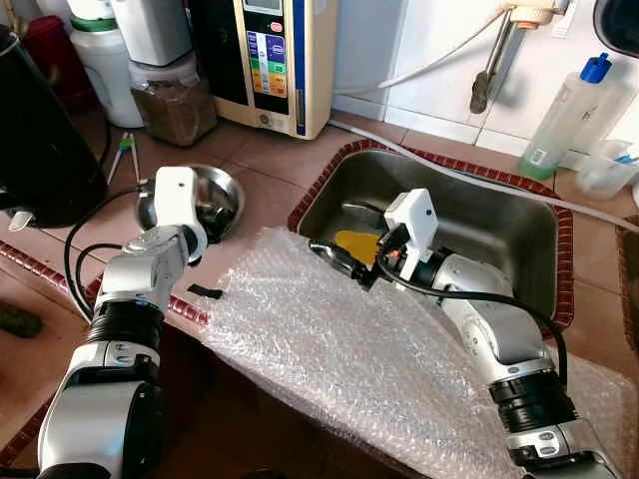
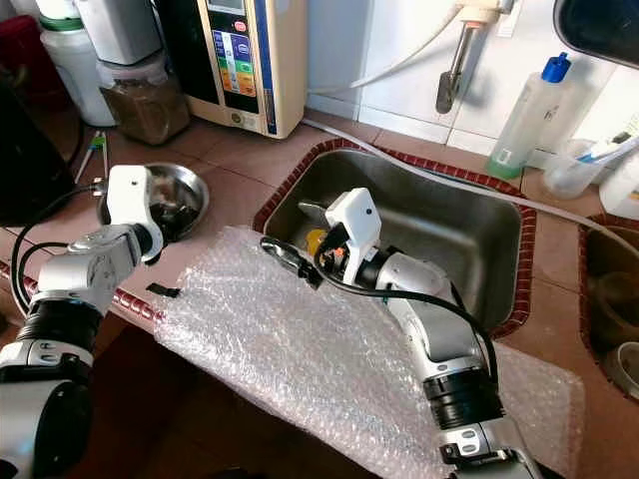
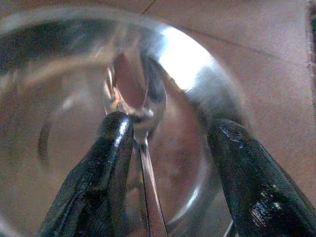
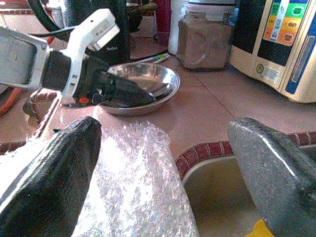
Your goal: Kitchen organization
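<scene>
Presently, sink (image 1: pixel 519 215) as landmark, left gripper (image 3: pixel 168 163) spread inside steel bowl (image 1: pixel 222 196) left of sink, spoon (image 3: pixel 140 113) between its fingers, right gripper (image 1: pixel 334 261) spread at sink's left rim, over bubble wrap (image 1: pixel 339 359).

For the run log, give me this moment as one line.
left gripper: open, in bowl by spoon | right gripper: open, empty, at sink edge | bubble wrap on counter

Left gripper (image 3: pixel 168 143): fingers apart, down inside the steel bowl on the counter. Right gripper (image 4: pixel 163 148): fingers spread wide (forearm angled leftward).
</scene>
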Available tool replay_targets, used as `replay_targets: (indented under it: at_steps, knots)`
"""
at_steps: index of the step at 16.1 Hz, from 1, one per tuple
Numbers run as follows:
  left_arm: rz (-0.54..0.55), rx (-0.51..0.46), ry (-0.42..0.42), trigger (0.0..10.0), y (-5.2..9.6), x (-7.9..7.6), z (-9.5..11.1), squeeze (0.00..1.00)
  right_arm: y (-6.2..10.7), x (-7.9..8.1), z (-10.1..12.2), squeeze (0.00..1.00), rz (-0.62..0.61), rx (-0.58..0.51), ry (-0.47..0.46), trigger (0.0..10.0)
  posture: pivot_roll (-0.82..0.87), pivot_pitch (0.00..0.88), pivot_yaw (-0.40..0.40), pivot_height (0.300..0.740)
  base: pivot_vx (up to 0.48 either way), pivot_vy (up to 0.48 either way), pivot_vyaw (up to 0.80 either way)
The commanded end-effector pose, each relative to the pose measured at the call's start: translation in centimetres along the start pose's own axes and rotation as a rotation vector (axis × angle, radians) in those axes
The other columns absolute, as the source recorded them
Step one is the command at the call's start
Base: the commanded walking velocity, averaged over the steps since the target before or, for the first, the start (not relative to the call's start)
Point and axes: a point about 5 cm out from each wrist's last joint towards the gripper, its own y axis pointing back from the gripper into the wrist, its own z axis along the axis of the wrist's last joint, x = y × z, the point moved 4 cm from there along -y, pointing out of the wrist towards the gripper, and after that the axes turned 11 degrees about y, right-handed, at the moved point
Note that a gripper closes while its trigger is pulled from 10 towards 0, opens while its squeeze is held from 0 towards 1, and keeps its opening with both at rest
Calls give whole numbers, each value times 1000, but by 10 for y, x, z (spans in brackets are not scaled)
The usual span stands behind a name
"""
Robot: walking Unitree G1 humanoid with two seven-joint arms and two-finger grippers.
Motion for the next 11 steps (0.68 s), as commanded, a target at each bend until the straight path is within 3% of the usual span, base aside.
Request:
replay_targets:
  at_steps: [1,5,11]
  knots:
    - [-13,-2,-30,0,1,-1,1,0,0,1,3,0,14,-4,12,10000,39,72,29,740,0,0,0]
    - [-60,-33,-86,0,2,-6,7,0,0,2,2,0,20,4,12,10000,37,75,29,740,0,0,0]
    - [-84,-31,-98,0,4,-6,10,0,0,4,1,0,27,5,2,10000,44,76,32,740,0,0,0]
